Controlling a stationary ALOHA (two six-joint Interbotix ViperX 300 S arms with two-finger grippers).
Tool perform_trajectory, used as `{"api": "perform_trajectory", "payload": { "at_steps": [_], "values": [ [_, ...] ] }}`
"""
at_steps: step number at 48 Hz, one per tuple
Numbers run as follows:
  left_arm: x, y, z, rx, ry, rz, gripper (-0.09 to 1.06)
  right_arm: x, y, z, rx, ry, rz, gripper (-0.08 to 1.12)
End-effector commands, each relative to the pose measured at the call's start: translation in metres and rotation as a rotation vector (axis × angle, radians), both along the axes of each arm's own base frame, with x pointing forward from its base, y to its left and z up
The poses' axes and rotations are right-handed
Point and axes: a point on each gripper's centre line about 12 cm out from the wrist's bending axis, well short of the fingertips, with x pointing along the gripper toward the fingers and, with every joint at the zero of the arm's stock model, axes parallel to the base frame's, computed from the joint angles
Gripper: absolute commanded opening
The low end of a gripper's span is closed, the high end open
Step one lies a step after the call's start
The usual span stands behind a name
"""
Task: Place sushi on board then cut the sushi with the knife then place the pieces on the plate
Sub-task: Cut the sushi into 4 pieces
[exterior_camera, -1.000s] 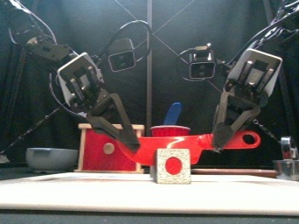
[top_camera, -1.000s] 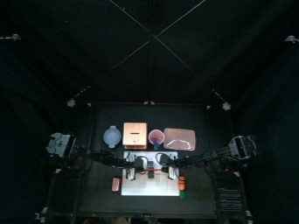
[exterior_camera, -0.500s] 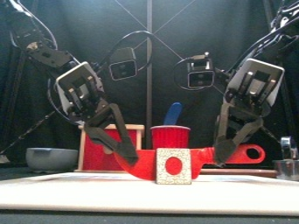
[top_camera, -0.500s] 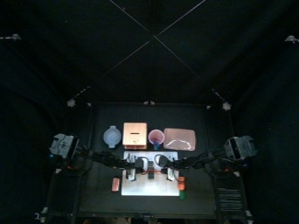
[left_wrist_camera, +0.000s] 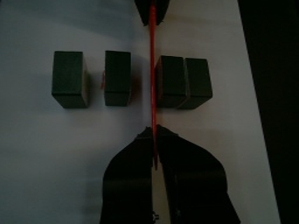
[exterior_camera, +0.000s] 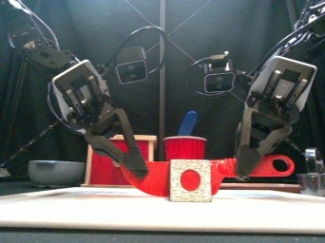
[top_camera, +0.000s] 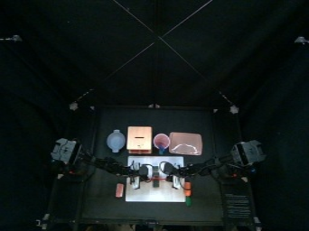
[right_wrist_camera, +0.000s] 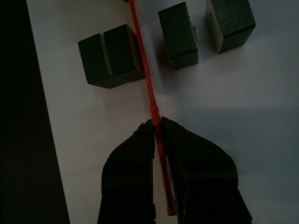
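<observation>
The knife (left_wrist_camera: 152, 79) is clamped at either end by the left hand (left_wrist_camera: 153, 133) and right hand (right_wrist_camera: 156, 122), between sushi (left_wrist_camera: 118, 77) blocks on the board (left_wrist_camera: 59, 157).

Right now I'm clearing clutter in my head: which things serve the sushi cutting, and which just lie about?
In use: red knife, gripped by left gripper and right gripper; sushi blocks; white board.
Lying about: wooden box; blue-grey bowl; red cup with blue knife; pink tray.

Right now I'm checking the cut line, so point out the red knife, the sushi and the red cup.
red knife (left_wrist_camera: 152, 87): left wrist view, blade edge between the blocks.
sushi (exterior_camera: 191, 180): front view, end face of the nearest block.
red cup (exterior_camera: 185, 149): front view, its front wall.
</observation>
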Motion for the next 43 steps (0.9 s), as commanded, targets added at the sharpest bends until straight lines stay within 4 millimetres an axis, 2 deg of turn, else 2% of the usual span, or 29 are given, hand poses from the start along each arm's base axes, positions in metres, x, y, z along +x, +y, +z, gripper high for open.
{"api": "perform_trajectory", "payload": {
  "at_steps": [1,9,16,29,43],
  "values": [
    [0.004,0.001,0.024,-0.003,-0.067,-0.008,0.38,0.001,-0.005,0.028,-0.007,-0.046,-0.004,0.42],
    [0.002,0.003,0.041,0.014,-0.115,-0.031,0.38,0.001,-0.007,0.05,-0.023,-0.089,0.007,0.42],
    [-0.002,0.0,0.048,0.02,-0.133,-0.05,0.38,-0.001,-0.005,0.06,-0.014,-0.117,0.008,0.42],
    [-0.005,-0.018,0.045,0.014,-0.124,-0.094,0.38,-0.001,0.004,0.058,0.017,-0.114,0.011,0.42],
    [-0.001,-0.028,0.037,0.01,-0.106,-0.109,0.38,0.0,0.015,0.045,0.033,-0.084,0.025,0.42]
  ]
}}
